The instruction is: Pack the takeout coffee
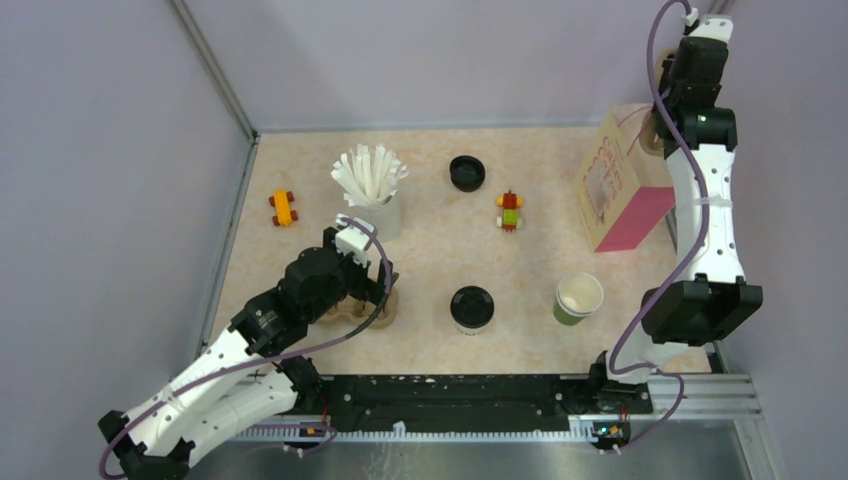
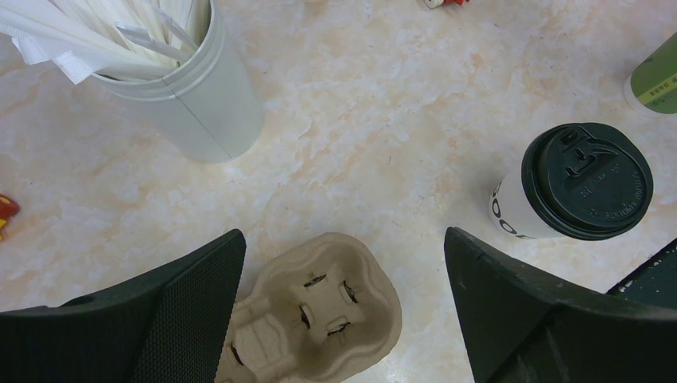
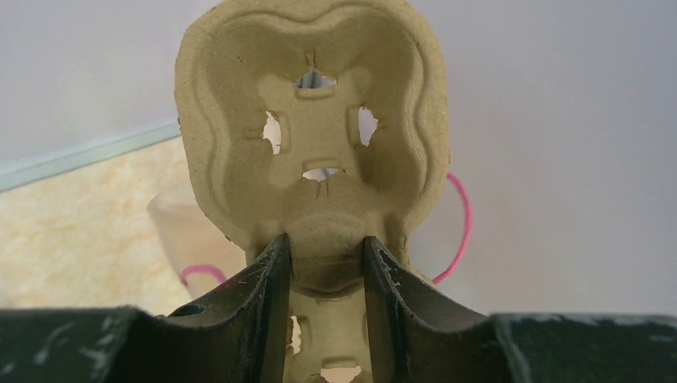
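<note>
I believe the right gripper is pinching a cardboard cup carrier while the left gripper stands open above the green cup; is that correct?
Not quite. The left gripper stands open above a second cardboard carrier, not the green cup, which sits off to the side; the left wrist view shows this. The right gripper is indeed pinching a cardboard cup carrier.

Probably lab: walled test table [image 1: 430, 250]
</note>
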Available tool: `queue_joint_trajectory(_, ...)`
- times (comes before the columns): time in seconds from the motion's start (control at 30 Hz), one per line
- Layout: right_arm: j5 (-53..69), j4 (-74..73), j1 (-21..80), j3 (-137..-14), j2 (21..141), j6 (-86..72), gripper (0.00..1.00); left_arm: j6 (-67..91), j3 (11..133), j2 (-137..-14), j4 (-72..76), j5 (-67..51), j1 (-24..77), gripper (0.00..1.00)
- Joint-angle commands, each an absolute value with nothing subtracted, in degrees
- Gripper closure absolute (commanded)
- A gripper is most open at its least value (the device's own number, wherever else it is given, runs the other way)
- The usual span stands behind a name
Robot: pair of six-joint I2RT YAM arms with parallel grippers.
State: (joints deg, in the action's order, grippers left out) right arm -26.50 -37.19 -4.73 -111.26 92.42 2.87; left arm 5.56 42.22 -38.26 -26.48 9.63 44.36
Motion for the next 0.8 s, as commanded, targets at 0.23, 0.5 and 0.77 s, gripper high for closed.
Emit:
queue_joint_trajectory(0.23,-17.19,-47.6,-4.83,-108.8,94.17,2.31,0.68,5.19,41.8,-36.92,-23.65,9.79,44.47,0.01)
queue_joint_trajectory(0.5,-11.03,-51.41,-5.11,-109.04,97.11,3.71,0.68,5.19,41.7,-36.75,-23.65,10.15,44.47,0.01)
queue_joint_trajectory(0.77,-7.8,-55.61,-5.71,-111.55,100.44,4.0,0.68,5.22,41.58,-37.1,-23.47,10.19,44.47,0.01)
